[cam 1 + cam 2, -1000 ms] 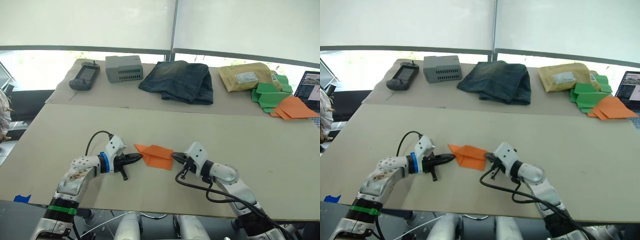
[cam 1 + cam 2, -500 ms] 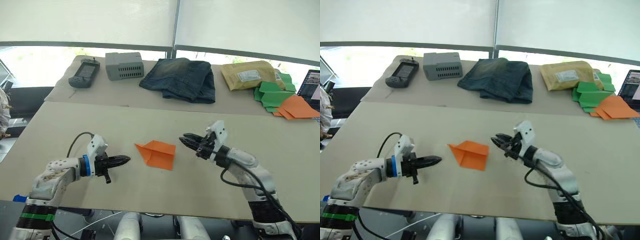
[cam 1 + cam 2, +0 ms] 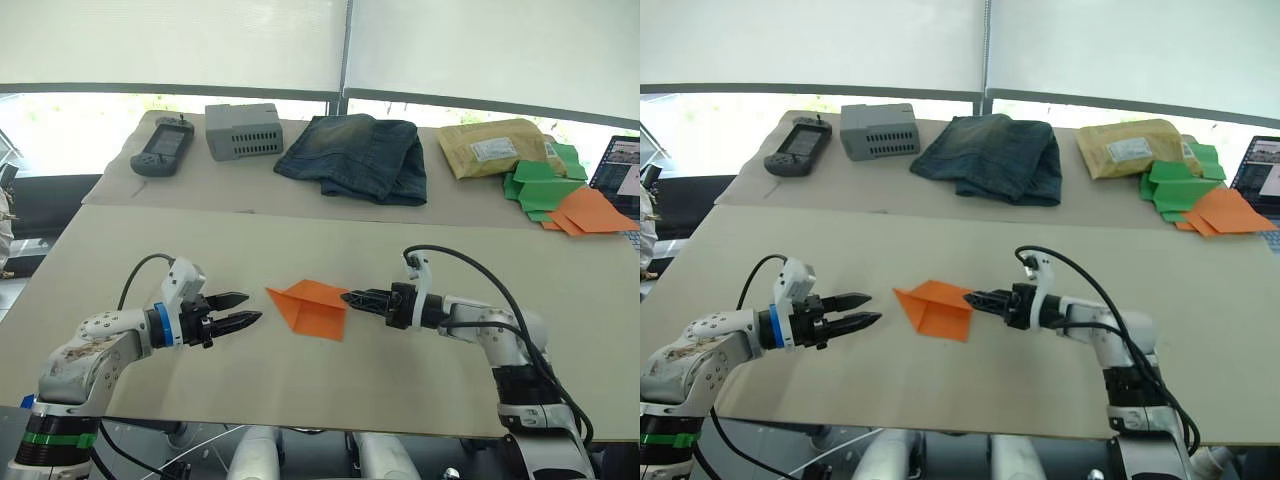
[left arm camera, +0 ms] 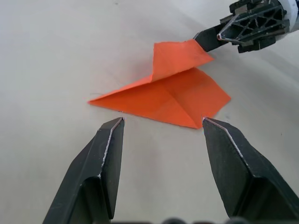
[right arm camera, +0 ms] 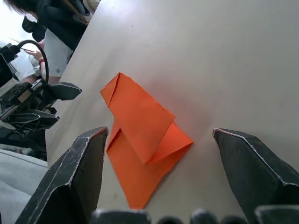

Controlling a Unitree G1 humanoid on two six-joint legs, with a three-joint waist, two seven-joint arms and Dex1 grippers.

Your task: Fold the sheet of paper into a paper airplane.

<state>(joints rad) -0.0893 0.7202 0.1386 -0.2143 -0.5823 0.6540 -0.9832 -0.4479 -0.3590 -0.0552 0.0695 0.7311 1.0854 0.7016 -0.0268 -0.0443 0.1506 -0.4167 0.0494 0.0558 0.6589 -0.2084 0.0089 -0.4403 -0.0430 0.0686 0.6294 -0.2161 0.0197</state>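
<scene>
Left wrist view: thin bright orange sheet of paper, creased into a pointed wedge point(image 4: 163, 95), lying on the beige table top point(image 4: 56, 56) just beyond the tips of the left gripper point(image 4: 162, 123); its two black fingers spread wide, holding nothing; one flap of the wedge stands raised; right gripper point(image 3: 348, 297) at the wedge's blunt end, tips at or touching the flap's edge; right wrist view shows those fingers parted, the paper between and ahead of them, not pinched. Step in hand, by judgement: folding done, right gripper about to grasp the folded paper. Next move likely calls for the right gripper to pick up the folded paper and put it away.
</scene>
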